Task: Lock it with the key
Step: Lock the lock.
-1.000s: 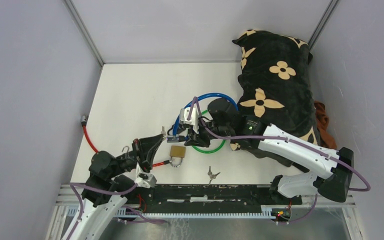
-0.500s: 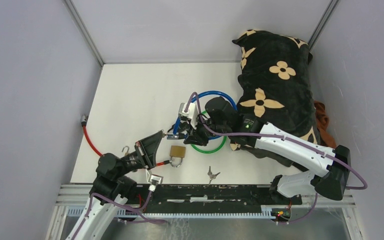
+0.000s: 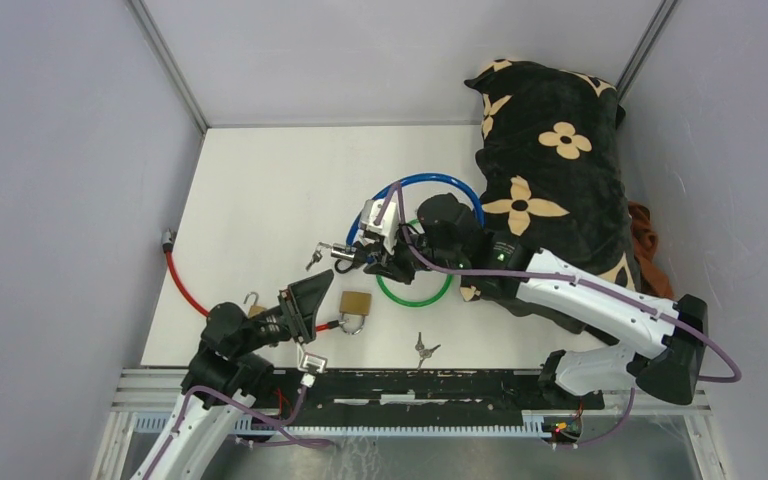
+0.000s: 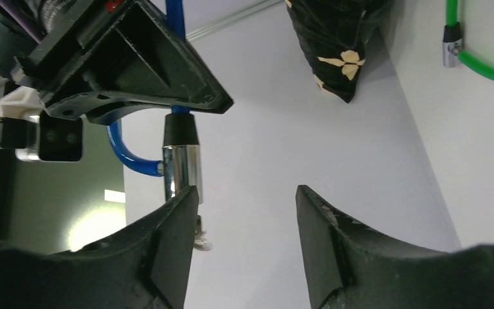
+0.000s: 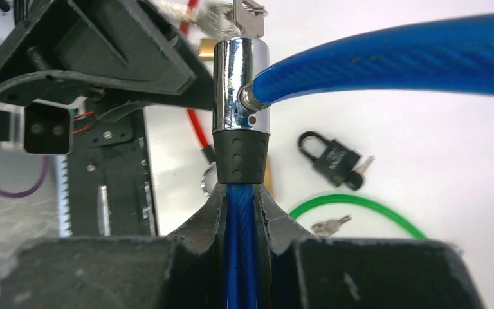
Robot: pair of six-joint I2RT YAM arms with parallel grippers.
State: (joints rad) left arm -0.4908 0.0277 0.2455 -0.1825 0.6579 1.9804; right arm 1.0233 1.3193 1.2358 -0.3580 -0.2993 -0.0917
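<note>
Broadly, we work between plain grey walls (image 3: 60, 150) that close in a white matte table (image 3: 260, 170). The table looks smooth, so loose metal would probably slide on it. A black plush cushion with beige flowers (image 3: 550, 170) fills the far right. At mid-table a blue plastic-sheathed cable lock (image 5: 392, 51) is lifted off the surface. Our right gripper (image 5: 241, 196) is clamped on its cable just under the black collar. A green cable loop (image 3: 415, 295) lies beneath it, a red cable (image 3: 182, 285) runs along the left edge, and a brass padlock (image 3: 355, 303) sits nearer us. Our left gripper (image 4: 246, 193) hangs just near-left of the lock with its fingers apart and nothing between them. The lock's chrome cylinder (image 5: 240, 84) takes the cable's tip in its side, and the silver key (image 5: 247, 16) sits in its free end. We judge that turning the key is the step in hand. We should line the left gripper up with the cylinder's axis, pinch the flat of the key's head squarely, and roll the wrist about that axis without pulling sideways. The right gripper must hold firm, because a round, slick cable could spin in its grasp.
</note>
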